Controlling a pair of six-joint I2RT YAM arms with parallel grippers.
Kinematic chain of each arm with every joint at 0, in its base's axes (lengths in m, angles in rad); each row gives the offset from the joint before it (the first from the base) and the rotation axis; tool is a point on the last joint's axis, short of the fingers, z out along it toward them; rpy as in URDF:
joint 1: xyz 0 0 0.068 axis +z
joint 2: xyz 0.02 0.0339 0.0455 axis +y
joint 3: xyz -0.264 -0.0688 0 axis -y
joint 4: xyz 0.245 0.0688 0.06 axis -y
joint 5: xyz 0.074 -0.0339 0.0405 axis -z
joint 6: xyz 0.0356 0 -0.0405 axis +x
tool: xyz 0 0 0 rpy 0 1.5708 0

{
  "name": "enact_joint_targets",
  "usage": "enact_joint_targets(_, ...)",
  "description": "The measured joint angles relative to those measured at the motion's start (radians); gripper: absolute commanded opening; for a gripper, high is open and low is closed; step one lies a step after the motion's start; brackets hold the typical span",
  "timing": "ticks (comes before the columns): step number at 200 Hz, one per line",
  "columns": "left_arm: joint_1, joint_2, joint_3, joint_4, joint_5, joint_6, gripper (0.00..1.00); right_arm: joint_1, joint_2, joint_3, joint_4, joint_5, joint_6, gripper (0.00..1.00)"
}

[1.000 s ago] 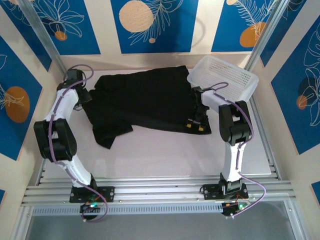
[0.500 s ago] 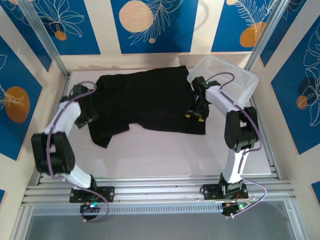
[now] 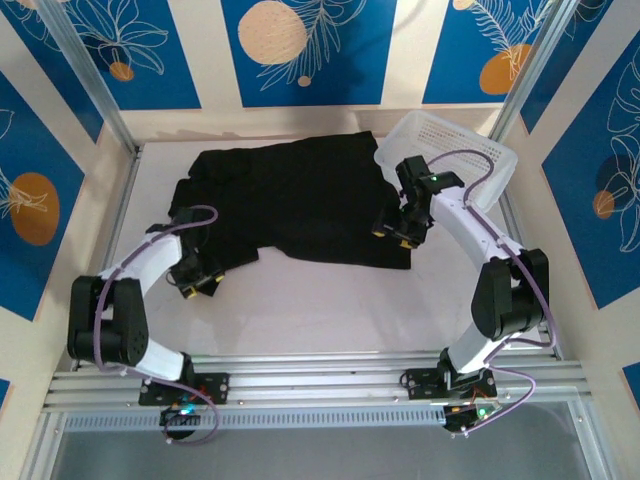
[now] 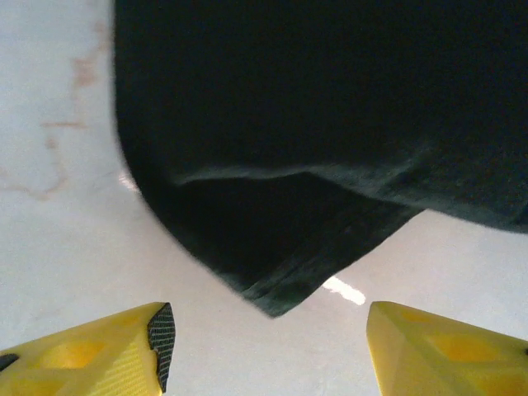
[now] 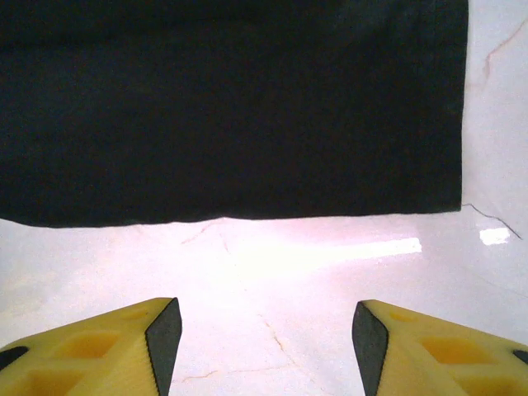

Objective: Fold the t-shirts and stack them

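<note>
Left hand (image 3: 202, 287) and right hand (image 3: 390, 234) have released the t-shirt (image 3: 290, 195), apparently.

Near half of table (image 3: 340, 310) bare: open passage between the two arm bases. t-shirt (image 3: 290, 195) lies flat across far half, a low, soft obstacle. White basket (image 3: 455, 150) blocks far right corner, against the t-shirt's right edge. Frame posts (image 3: 95, 85) bound both far corners.
</note>
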Motion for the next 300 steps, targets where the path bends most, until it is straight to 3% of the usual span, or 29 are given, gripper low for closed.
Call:
enact_joint_targets(20,-0.023,0.052,-0.002,0.045,0.011,-0.013,0.52,0.001,-0.011,-0.024,0.001,-0.002,0.007,0.60)
enact_joint_targets(54,-0.034,0.099,-0.006,0.087,-0.016,-0.017,0.00,-0.004,-0.043,-0.069,0.016,0.000,0.027,0.59)
enact_joint_targets(85,-0.036,0.032,-0.009,0.071,-0.097,-0.014,0.00,-0.047,-0.072,-0.155,0.032,0.014,0.072,0.59)
enact_joint_targets(121,-0.036,-0.267,-0.013,-0.024,-0.219,-0.014,0.00,-0.136,-0.068,-0.241,0.044,0.018,0.143,0.59)
enact_joint_targets(149,-0.036,-0.423,-0.011,-0.100,-0.264,-0.034,0.00,-0.143,-0.012,-0.250,0.074,0.008,0.190,0.57)
enact_joint_targets(199,-0.036,-0.441,-0.010,-0.164,-0.283,-0.066,0.00,-0.143,0.076,-0.301,0.138,0.002,0.236,0.55)
enact_joint_targets(274,-0.036,-0.470,-0.010,-0.187,-0.293,-0.069,0.00,-0.143,0.171,-0.229,0.197,0.011,0.204,0.49)
enact_joint_targets(289,-0.036,-0.470,-0.010,-0.187,-0.293,-0.069,0.00,-0.143,0.188,-0.222,0.194,0.015,0.192,0.44)
enact_joint_targets(300,-0.036,-0.470,-0.009,-0.188,-0.293,-0.069,0.00,-0.143,0.206,-0.213,0.182,0.023,0.189,0.33)
